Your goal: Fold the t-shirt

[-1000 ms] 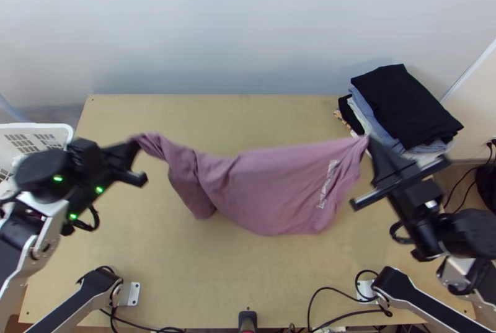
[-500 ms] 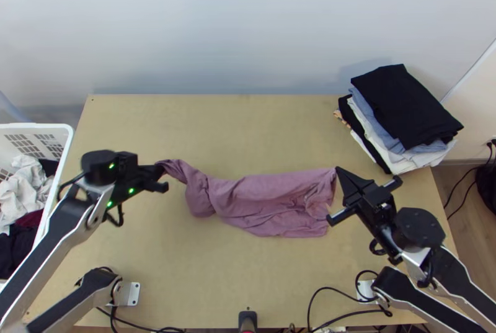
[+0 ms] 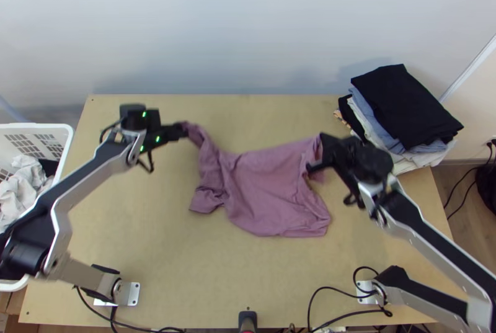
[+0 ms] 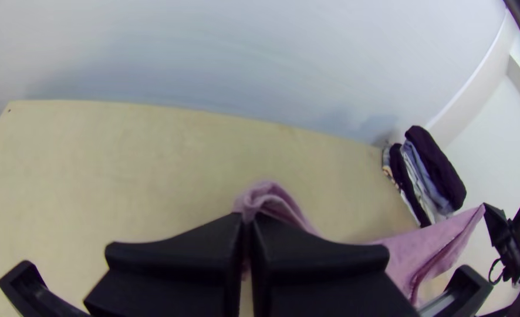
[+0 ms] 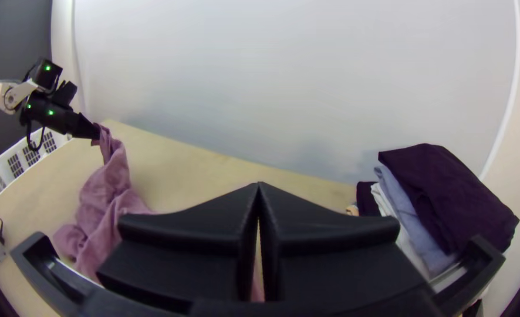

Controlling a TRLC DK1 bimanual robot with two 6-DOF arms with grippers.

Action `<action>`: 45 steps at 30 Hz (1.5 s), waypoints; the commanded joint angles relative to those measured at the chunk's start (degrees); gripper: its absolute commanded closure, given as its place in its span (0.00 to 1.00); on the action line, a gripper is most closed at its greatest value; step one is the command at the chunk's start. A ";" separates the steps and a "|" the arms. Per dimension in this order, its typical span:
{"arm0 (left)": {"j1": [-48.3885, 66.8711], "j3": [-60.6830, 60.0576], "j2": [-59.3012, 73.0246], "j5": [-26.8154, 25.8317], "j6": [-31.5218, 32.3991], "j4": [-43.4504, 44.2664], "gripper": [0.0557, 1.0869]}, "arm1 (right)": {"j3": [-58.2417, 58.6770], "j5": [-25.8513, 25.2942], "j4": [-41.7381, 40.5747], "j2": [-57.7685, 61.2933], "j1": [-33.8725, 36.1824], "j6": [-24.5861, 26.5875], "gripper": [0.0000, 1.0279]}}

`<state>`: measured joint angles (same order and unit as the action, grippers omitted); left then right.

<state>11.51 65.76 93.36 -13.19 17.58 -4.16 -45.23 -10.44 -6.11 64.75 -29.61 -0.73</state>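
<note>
The mauve t-shirt point(image 3: 266, 184) spans the middle of the smooth, light wooden bench point(image 3: 155, 240), 2 of its parts raised and its slack lower portion resting on the wood. The left gripper point(image 3: 184, 128), over the bench's far left part, is clenched on a twisted, rope-like end of soft fabric; next to it the cloth bunches into thick, rounded folds. The right gripper point(image 3: 322, 139), right of the middle, pinches a pointed corner between its flat black fingers point(image 5: 213, 226), and from there the cloth hangs in a broader, smoother sheet. At the bench's far right corner sits a slanting stack of folded clothes point(image 3: 406, 106), black on top with blue and white layers beneath. Beside the left edge stands a white plastic basket point(image 3: 62, 127) with slotted walls, holding crumpled pale cloth point(image 3: 22, 178).
</note>
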 commanded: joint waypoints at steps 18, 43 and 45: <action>1.41 -4.94 -6.61 -3.77 2.81 -0.49 0.97 | -3.81 7.54 10.94 0.82 2.89 -11.92 0.97; 0.62 -12.49 -14.17 -3.51 2.72 -1.02 0.97 | 7.88 12.37 22.63 -1.82 -0.63 -30.91 0.88; 0.18 -12.58 -14.35 -3.51 2.63 -1.55 0.97 | 5.95 12.37 23.34 -2.09 -0.37 -30.91 0.71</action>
<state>12.56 54.61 80.27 -16.34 20.95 -5.08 -35.42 1.58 17.12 62.54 -30.57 -29.76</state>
